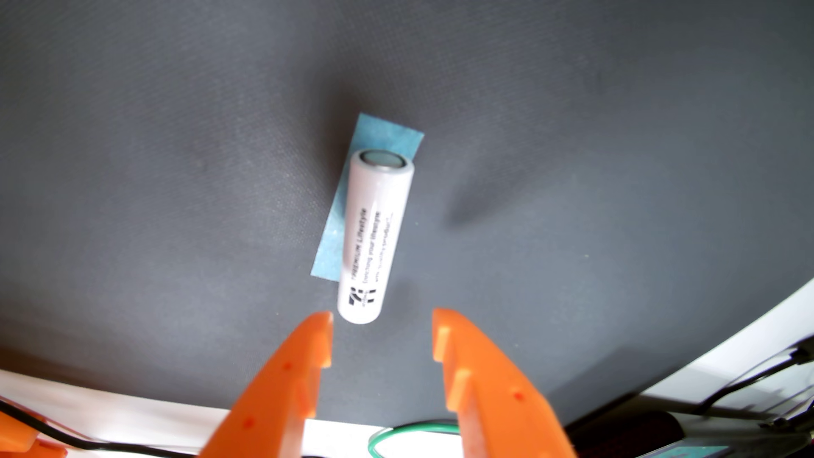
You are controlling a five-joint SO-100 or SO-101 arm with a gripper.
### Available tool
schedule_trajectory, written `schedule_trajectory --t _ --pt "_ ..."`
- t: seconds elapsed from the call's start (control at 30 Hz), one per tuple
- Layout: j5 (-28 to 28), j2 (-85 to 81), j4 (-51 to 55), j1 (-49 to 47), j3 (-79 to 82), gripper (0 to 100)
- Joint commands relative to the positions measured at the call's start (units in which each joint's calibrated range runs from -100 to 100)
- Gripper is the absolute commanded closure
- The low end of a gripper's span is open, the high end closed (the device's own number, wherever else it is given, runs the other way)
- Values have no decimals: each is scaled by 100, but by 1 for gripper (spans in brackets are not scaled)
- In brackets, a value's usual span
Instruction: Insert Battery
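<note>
A white cylindrical battery (375, 238) with black print stands upright on the dark grey mat, partly hiding a strip of blue tape (352, 207). Its metal end cap faces up. My gripper (382, 319) comes in from the bottom edge with two orange fingers (286, 387) spread apart. The fingertips sit just below the battery's base in the view, one on each side, and nothing is held between them. No battery holder or slot shows in this view.
The grey mat (572, 132) fills most of the view. A white table edge (110, 414) runs along the bottom and lower right. Black cables (749, 383) and a green wire loop (409, 429) lie beyond that edge.
</note>
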Motion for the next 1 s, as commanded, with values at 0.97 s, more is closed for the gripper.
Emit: schedule_trajectory --t 0.97 --pt "117 436 -356 181 23 86"
